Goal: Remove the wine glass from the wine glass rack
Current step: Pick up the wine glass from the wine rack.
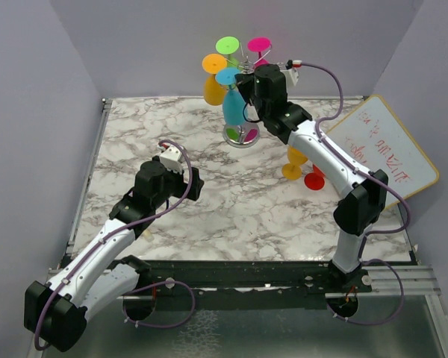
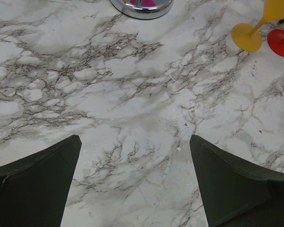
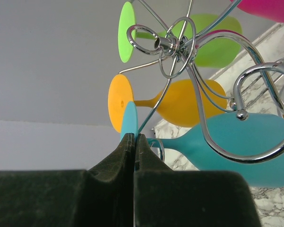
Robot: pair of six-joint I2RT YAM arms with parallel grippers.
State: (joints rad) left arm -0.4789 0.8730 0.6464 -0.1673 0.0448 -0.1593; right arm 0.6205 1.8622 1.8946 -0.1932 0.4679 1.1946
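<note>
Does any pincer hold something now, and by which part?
The right pincer is shut on the blue wine glass, at the edge of its round foot. The left pincer is open and holds nothing.

Overhead camera looks down on the tall silver wire rack (image 1: 241, 136); left wrist shares its base (image 2: 141, 5), right wrist sits close beside its scrolls (image 3: 173, 45).

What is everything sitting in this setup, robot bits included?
wine glass rack: one, silver wire, back of the table
hanging glasses: four, blue glass, orange glass, green glass, pink glass, on the rack
loose glasses: two, yellow glass, red glass, on the table right of the rack
whiteboard: one, white, right edge
table: one, grey-veined marble
left arm: one, jaws open over bare marble
right arm: one, jaws shut on the blue glass's foot
</note>
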